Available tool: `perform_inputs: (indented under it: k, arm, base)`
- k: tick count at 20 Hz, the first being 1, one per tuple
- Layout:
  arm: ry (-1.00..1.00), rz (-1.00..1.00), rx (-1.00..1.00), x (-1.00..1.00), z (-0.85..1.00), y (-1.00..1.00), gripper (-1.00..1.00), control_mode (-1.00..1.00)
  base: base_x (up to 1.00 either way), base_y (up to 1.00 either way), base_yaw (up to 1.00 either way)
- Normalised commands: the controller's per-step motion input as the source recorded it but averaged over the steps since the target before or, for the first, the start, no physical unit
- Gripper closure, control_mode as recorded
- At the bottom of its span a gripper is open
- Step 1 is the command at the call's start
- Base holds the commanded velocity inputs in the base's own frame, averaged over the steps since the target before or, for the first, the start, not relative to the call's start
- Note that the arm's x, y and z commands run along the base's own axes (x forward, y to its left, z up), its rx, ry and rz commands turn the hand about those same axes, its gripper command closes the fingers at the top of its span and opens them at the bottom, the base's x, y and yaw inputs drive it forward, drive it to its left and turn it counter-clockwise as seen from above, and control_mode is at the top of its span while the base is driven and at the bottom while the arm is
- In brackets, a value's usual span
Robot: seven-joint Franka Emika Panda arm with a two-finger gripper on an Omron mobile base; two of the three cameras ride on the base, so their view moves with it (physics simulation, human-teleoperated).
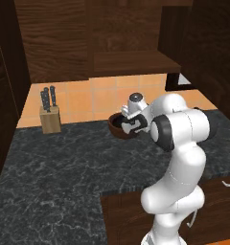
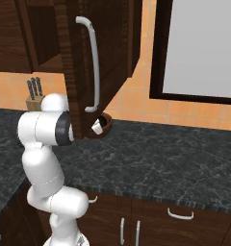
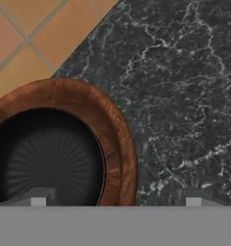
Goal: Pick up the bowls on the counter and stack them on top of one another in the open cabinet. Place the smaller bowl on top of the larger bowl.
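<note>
Hovered with gripper [image 3: 116,202] spread astride the larger bowl [image 3: 118,144] rim, seemingly about to pinch; step 1, lift toward open cabinet [image 1: 136,62].

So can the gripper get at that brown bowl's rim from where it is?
Probably yes. In the hand view the gripper sits straddling the rim of the larger bowl, one fingertip over the dark inside, the other over the counter, nothing between.

No readable text, labels, brands or numbers anywhere.
</note>
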Motion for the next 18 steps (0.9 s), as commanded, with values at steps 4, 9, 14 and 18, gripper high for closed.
perform_inputs:
  k: [4,9,14,18]
  arm:
    - [0.24,0.13,0.00,0.12,-0.17,0.02,-1.00,-1.00]
    - [0.27,0.09,0.00,0.11,-0.37,0.07,-1.00,-1.00]
    - [0.13,0.03,0.00,0.26,-0.18,0.10,-1.00,-1.00]
    - [0.01,0.00,0.00,0.06,-0.33,0.11,1.00,-1.00]
  base:
    - [0.00,0.00,0.00]
    - [0.00,0.00,0.00]
    - [0.00,0.00,0.00]
    - [0.00,0.00,0.00]
